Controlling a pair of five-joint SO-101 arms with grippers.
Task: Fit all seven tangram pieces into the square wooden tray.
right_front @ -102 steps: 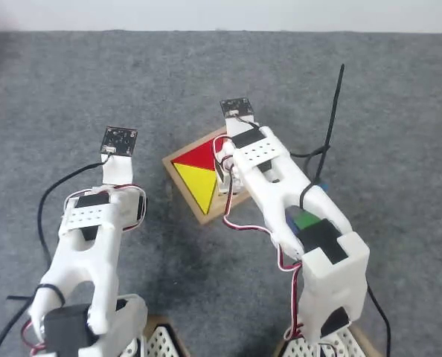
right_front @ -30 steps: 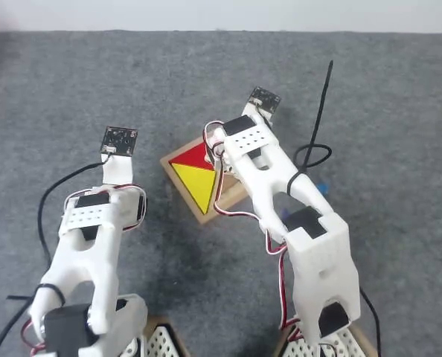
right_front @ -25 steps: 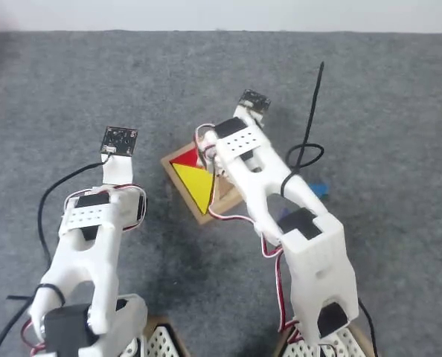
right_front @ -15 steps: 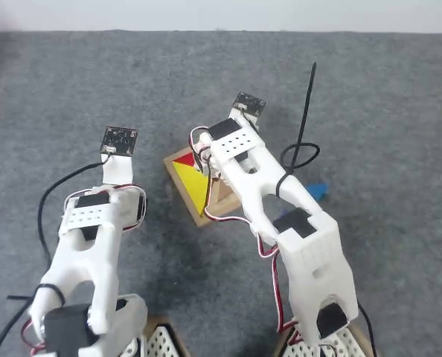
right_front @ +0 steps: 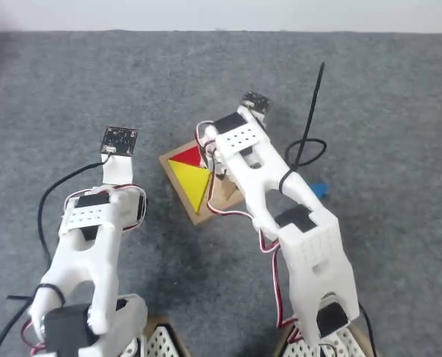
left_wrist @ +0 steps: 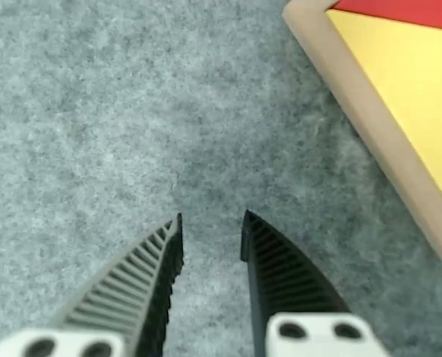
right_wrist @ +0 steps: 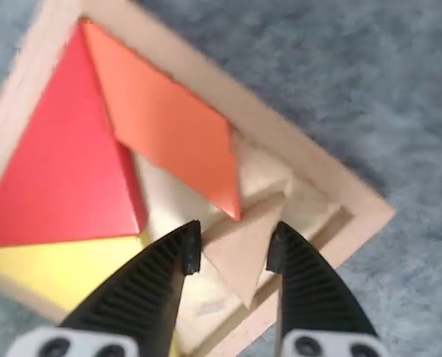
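Tray (left_wrist: pixel 366 126) sits on the grey carpet (right_front: pixel 72 89), rotated like a diamond, and is partly filled. Three pieces are seated flat: the red triangle (right_wrist: pixel 65 163), with the yellow triangle (left_wrist: pixel 414 82) next to it and the orange parallelogram (right_wrist: pixel 169 126) along the rim on red's other side. Right gripper (right_wrist: pixel 234 238) is over the tray's open corner, jaws narrow around a tan triangle (right_wrist: pixel 243 249). It looks gripped and a bit tilted, so my read is it isn't down on the tray floor yet. That makes it piece four in progress. By count three more remain after it, and one of them is the blue piece (right_front: pixel 318 190) on the carpet well to the right of the tray. The bare wood floor around the tan triangle is the space left for them. Left gripper (left_wrist: pixel 212 217) hangs over the carpet just off the tray's near-left rim, jaws slightly apart with nothing between them. No readable print on the pieces. There's a faint mark on the tray floor by the right jaws, too blurred to read.
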